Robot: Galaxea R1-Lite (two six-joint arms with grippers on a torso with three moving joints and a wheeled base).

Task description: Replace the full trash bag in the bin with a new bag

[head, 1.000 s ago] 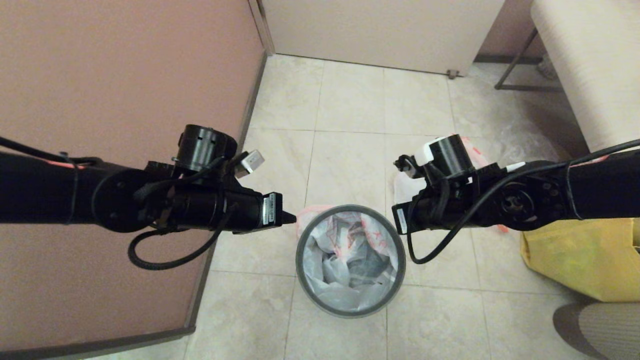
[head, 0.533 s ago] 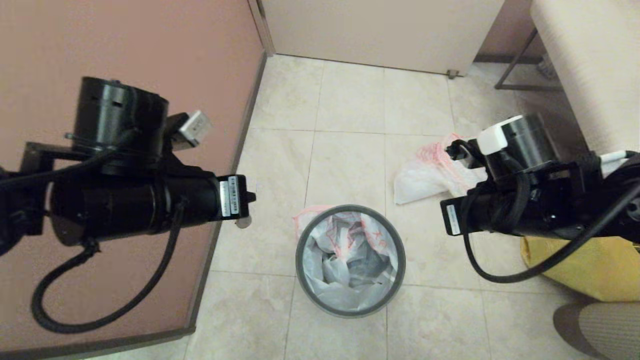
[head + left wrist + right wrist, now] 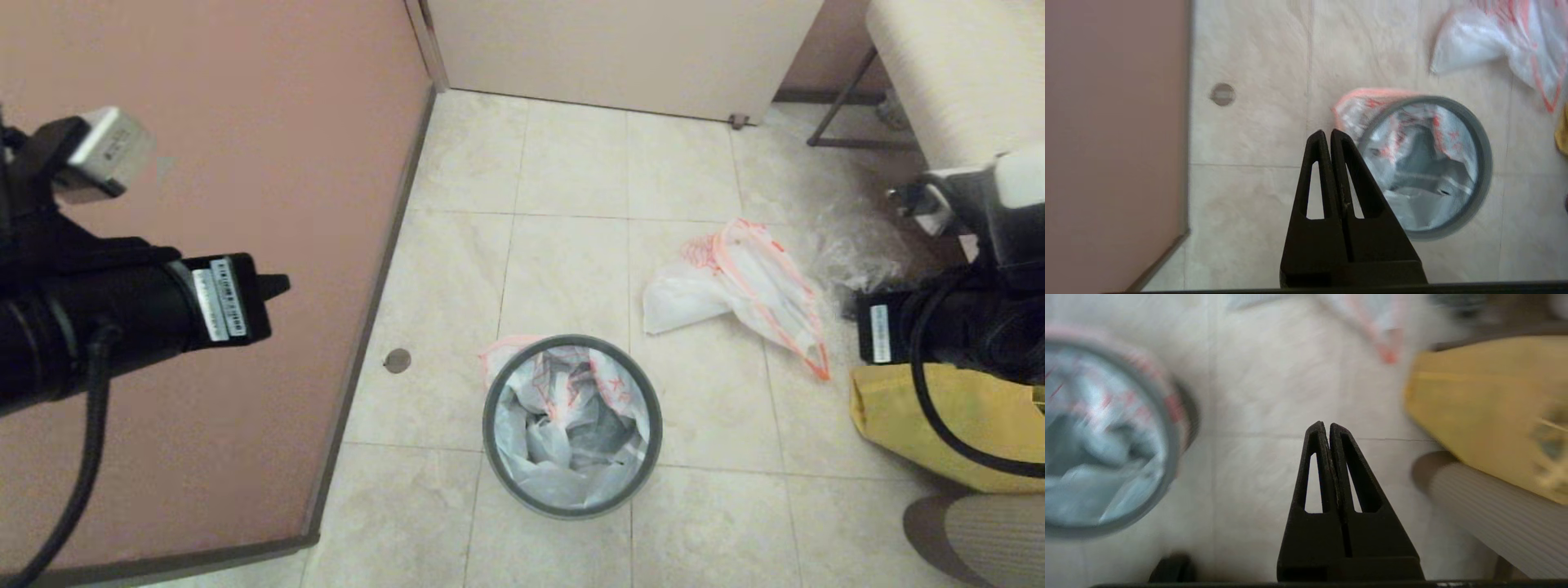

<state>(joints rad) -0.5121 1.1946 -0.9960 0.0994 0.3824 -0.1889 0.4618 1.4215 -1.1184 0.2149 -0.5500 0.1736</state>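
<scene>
The bin stands on the floor between my arms, the full trash bag inside: thin, soft, slippery plastic, probably light; I'd pinch the orange-edged flap draped over its rim. The new bag lies crumpled nearby. My left gripper and right gripper hover, fingers together, empty

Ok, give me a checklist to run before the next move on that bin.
1. Bin upright on the tiles: ok.
2. Red-lettered white bag lining the bin: ok.
3. Its edge held all round the rim: cannot tell.
4. Left gripper jaws shut, empty, clear of the bin: ok.
5. Right gripper jaws shut, empty, clear of the bin: ok.
6. Orange-edged white bag out of the bin, lying on the floor: ok.
</scene>
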